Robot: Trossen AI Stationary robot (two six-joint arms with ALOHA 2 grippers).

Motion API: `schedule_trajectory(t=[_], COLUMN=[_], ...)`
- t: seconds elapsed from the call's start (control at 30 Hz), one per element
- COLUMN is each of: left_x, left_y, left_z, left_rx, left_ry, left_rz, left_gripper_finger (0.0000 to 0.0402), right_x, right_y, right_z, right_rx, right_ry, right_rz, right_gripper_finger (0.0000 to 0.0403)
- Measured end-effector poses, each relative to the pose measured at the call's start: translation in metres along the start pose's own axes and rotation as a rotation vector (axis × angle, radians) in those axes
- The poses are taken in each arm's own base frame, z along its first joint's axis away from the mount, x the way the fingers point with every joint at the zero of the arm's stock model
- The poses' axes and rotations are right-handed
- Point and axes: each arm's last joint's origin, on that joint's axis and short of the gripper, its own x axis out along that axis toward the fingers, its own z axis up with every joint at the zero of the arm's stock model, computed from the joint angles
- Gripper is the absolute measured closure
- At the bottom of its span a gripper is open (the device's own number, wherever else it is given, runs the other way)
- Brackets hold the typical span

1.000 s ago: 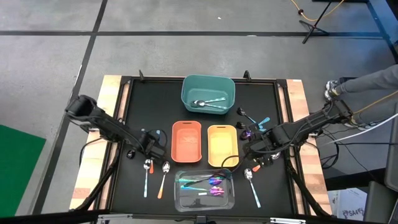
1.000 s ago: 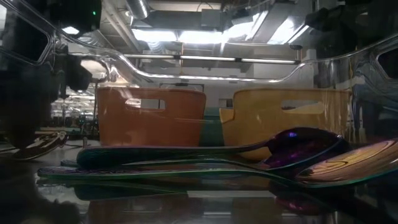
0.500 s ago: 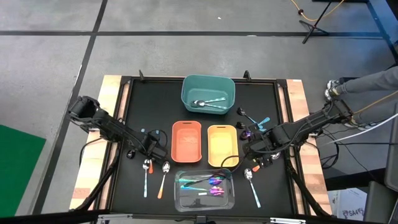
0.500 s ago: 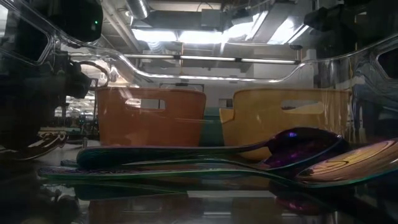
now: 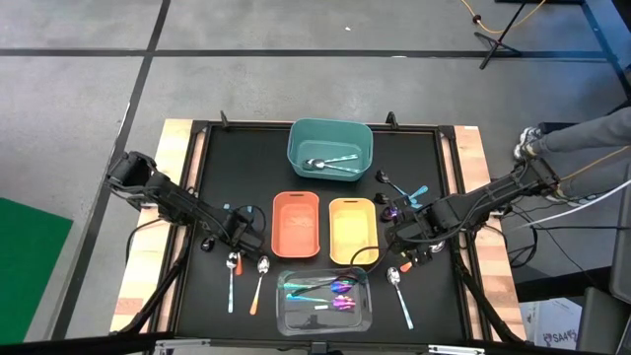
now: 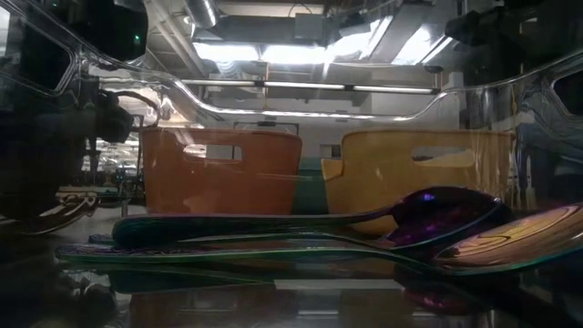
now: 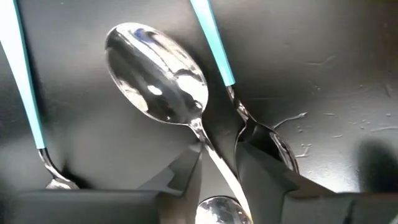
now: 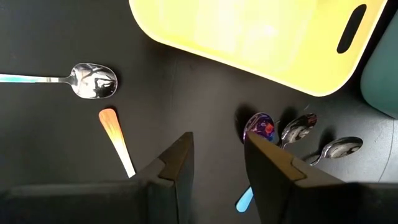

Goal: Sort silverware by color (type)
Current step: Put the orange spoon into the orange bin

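Overhead, tabletop-level, two close wrist views

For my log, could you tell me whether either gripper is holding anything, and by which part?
The left gripper straddles a silver spoon's neck, but a firm pinch cannot be confirmed. The right gripper is open and empty.

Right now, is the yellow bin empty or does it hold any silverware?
Empty. The yellow bin shows only bare floor from above; no silverware lies inside it.

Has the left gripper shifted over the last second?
Barely. In the high view the left gripper stays left of the orange bin; the arm looks nearly unchanged.
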Motion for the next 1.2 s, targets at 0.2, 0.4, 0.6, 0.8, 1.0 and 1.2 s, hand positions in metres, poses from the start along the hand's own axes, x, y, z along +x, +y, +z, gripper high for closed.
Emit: schedule_trajectory(t=[0.2,0.4,0.6,0.8,1.0,1.2], left_x=[0.0,0.0,0.001,-0.004,-0.01,-0.01], left_y=[0.0,-0.001,-0.001,0.001,0.005,0.005], left_z=[0.0,0.0,0.0,0.0,0.001,0.001], left_rx=[0.0,0.0,0.001,0.002,0.001,-0.001], left_ry=[0.0,-0.002,-0.003,-0.006,-0.014,-0.015], left_rz=[-0.002,-0.012,-0.014,-0.03,-0.043,-0.045], left_gripper_finger=[0.0343,0.0359,0.036,0.0374,0.0396,0.0396], right_x=[-0.001,-0.008,-0.011,0.007,0.022,0.025], right_y=[0.0,-0.002,-0.003,0.0,0.002,0.002], right_z=[-0.004,-0.009,-0.014,-0.032,-0.042,-0.04], right_rx=[-0.006,0.006,0.026,0.039,0.081,0.086], right_ry=[0.036,0.011,-0.082,-0.133,-0.135,-0.162], right_rz=[-0.001,-0.002,-0.003,0.008,0.011,0.012], right_gripper_finger=[0.0274,0.0274,0.0274,0.0274,0.0274,0.0274])
